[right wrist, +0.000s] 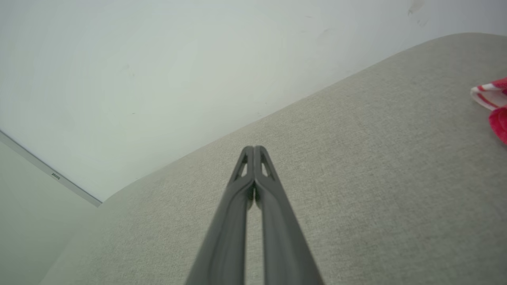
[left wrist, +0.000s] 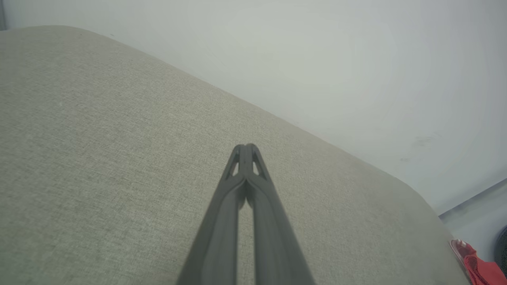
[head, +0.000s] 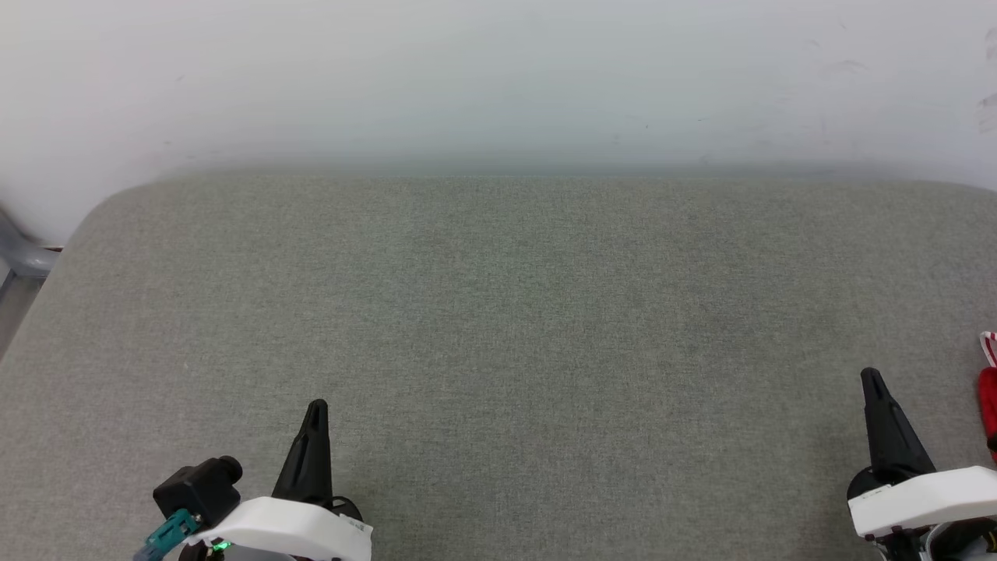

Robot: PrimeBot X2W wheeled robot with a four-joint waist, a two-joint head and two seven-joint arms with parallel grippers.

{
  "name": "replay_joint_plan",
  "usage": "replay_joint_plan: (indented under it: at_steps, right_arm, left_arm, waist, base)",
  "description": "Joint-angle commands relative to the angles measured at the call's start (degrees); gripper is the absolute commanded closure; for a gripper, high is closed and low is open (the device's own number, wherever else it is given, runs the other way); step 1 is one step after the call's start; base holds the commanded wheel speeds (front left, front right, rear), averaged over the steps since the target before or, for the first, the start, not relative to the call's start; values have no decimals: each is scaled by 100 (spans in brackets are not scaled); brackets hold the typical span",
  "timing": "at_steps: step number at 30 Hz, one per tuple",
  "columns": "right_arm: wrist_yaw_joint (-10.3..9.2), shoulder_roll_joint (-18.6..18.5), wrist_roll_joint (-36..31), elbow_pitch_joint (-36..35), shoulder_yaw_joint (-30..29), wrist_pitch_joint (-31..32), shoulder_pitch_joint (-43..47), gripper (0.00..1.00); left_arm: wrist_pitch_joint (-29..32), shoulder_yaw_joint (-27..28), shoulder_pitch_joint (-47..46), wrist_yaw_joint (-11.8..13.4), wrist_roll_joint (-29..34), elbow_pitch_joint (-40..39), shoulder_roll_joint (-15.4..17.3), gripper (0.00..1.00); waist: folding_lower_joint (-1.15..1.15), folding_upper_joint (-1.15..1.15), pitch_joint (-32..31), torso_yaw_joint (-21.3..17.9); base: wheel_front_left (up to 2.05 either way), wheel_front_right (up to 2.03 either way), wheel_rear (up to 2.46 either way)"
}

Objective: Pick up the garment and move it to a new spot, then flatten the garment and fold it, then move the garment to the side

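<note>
Only a sliver of the garment shows, red with red-and-white stripe trim, at the far right edge of the grey cushion. The same garment peeks in at the right of the right wrist view, and the garment sits at the lower right corner of the left wrist view. My left gripper rests at the lower left, shut and empty, tips pressed together. My right gripper stands at the lower right, just left of the garment, shut with nothing in it.
A wide grey fabric surface with rounded back corners runs up to a white wall. A grey object stands past the cushion's left corner, over a strip of floor.
</note>
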Motion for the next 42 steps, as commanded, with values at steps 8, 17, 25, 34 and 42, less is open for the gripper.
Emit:
replay_joint_plan:
  at_steps: [8,17,25,34,42]
  right_arm:
    - [-2,75,657,-32,-78,183,-182,100]
    - [-2,171,1283,-5,-128,365,-225,100]
    - [-3,252,1790,18,-165,516,-247,100]
    - [-3,351,2430,50,-212,701,-297,100]
    - [-3,422,2851,71,-243,830,-325,100]
  left_arm:
    - [151,135,-219,-160,-782,80,54,100]
    - [310,255,-308,-286,-1528,183,58,100]
    - [448,365,-372,-389,-2129,278,53,100]
    - [631,506,-454,-515,-2875,400,40,100]
    - [754,604,-518,-607,-3368,486,27,100]
  waist:
    - [0,0,-10,-13]
    - [0,0,-22,-29]
    - [0,0,-33,-44]
    - [0,0,-48,-64]
    - [0,0,-59,-78]
  base:
    - [0,0,0]
    - [0,0,0]
    - [0,0,0]
    - [0,0,0]
    - [0,0,0]
